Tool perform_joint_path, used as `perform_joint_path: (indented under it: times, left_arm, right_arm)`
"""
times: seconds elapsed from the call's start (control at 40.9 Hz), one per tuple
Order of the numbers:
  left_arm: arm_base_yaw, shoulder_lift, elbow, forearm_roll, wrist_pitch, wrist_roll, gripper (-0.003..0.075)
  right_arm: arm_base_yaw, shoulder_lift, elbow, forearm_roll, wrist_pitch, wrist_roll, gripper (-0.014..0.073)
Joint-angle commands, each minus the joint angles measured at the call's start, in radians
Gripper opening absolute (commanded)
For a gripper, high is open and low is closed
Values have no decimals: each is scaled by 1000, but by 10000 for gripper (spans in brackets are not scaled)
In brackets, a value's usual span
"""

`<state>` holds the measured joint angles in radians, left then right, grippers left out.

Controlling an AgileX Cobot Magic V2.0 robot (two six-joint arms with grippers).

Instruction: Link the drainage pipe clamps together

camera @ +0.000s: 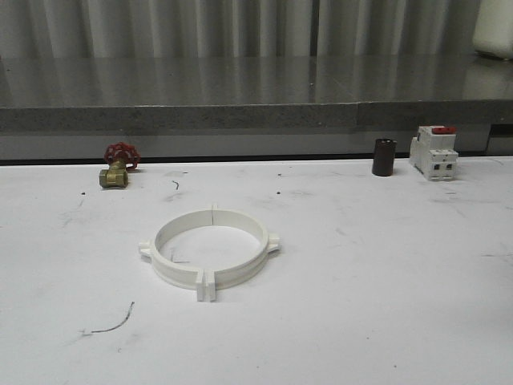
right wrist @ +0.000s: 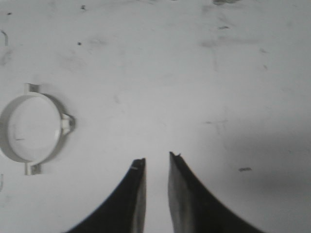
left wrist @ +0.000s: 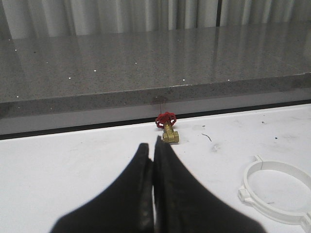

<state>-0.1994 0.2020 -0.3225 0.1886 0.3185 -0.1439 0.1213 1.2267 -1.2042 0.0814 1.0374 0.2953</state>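
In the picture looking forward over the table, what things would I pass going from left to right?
Brass valve with red handwheel → white ring of drainage pipe clamps → dark cylinder → white breaker with a red top.

The two drainage pipe clamps (camera: pixel 210 247), white plastic half-rings, lie flat just left of centre in the front view, joined into one closed ring. Their paired end flanges meet at the near and far sides, and a small tab juts out on the left and right.
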Motion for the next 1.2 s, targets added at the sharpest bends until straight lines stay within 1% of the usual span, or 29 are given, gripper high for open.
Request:
perform_joint_path:
  times: [0.0,0.024,0.122,0.196,0.269,0.465,0.563,0.685,0.783,1.174]
  left_arm:
    - [1,7,-27,4,-76,-2,-20]
    - [1,7,-27,4,-76,-2,-20]
    - [1,7,-27,4,-76,-2,-20]
    - [1,7,-27,4,-76,-2,-20]
    - [1,7,-27,4,-76,-2,-20]
    - [1,7,-27,4,-76,-2,-20]
    - [1,7,-27,4,-76,-2,-20]
    - [1,7,-27,4,-76,-2,-20]
    - [1,7,-27,4,-76,-2,-20]
    - [1,7,-27,4,-76,-2,-20]
  right_arm:
    - [-55,-147,122,2,-64,-45,-62]
    - [-65,-175,157,0,-74,-46,-74]
    - [-73,-336,322,-42,-126,-64,-62]
    - [-73,-448,439,-95,-179,-67,-62]
    - [-73,-599,545,-160,-232,-67,-62]
    - [-73,-936,710,-277,-340,-71,-62]
    - [-73,-1058,769,-306,-380,-71,-62]
    - [-73,-1145,796,-307,-416,-71,-62]
    - [-73,-1174,794,-307,-420,-71,-62]
    - [-73,-1177,794,-307,-419,-71,-62]
